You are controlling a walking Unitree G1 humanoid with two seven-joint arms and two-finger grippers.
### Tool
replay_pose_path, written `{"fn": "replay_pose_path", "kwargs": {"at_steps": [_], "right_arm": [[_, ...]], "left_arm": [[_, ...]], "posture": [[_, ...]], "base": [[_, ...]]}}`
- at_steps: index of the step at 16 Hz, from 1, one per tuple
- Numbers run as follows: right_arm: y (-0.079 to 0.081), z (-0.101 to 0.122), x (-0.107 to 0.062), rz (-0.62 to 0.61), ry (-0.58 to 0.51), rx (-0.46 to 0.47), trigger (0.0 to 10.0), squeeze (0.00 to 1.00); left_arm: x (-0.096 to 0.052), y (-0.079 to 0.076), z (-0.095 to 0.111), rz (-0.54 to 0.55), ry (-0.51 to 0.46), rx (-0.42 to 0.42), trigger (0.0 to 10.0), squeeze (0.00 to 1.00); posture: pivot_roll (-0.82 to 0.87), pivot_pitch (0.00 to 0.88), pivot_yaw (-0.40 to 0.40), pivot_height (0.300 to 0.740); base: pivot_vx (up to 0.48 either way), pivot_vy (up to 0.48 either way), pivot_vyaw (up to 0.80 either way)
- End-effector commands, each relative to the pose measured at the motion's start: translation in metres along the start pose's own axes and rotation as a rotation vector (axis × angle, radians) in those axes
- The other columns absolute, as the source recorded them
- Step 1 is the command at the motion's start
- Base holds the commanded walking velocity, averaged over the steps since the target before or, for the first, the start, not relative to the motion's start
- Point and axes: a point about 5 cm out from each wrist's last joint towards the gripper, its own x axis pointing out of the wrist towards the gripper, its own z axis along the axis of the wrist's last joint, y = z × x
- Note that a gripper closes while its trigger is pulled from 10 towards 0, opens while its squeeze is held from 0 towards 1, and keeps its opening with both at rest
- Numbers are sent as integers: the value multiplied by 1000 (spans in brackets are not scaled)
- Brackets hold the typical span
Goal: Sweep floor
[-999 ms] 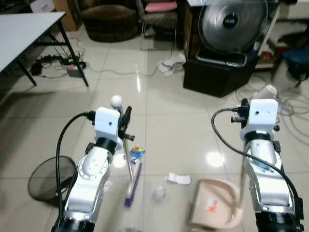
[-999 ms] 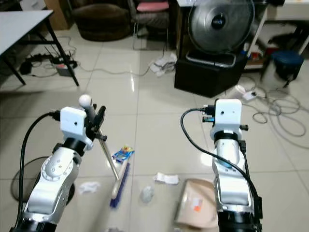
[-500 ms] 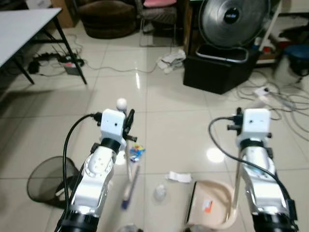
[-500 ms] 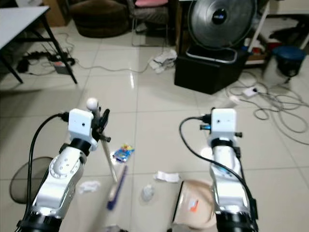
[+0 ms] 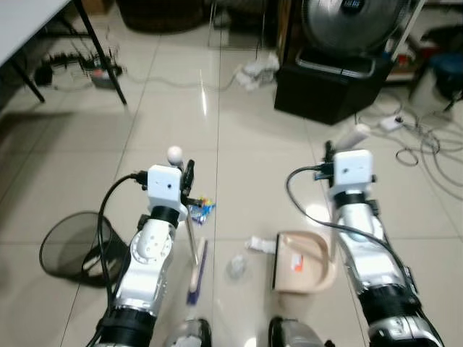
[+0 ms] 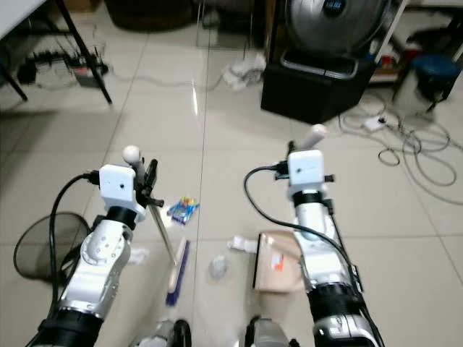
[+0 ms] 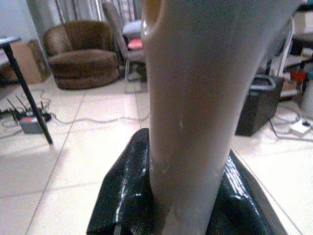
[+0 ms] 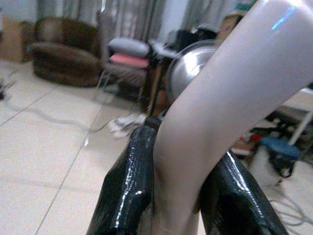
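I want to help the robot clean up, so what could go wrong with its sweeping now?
The crumpled wrapper and white scrap lie between the broom and the dustpan, but the blue wrapper lies farther out, so a short sweep may miss it. The left gripper holds the broom handle tilted, so it might twist. Cables on the floor could snag the robot.

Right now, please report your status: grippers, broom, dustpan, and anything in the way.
Left gripper shut on broom. Right gripper shut on dustpan handle. Crumpled paper and wrapper on floor between them. Wire bin at left.
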Motion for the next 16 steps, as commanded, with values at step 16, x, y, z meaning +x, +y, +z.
{"fn": "replay_pose_path", "kwargs": {"at_steps": [16], "right_arm": [[67,-6,-20,60,-79,78,10000,0]], "left_arm": [[21,-74,5,-221,-95,-292,10000,0]], "posture": [[9,361,75,740]], "base": [[0,0,0]]}}
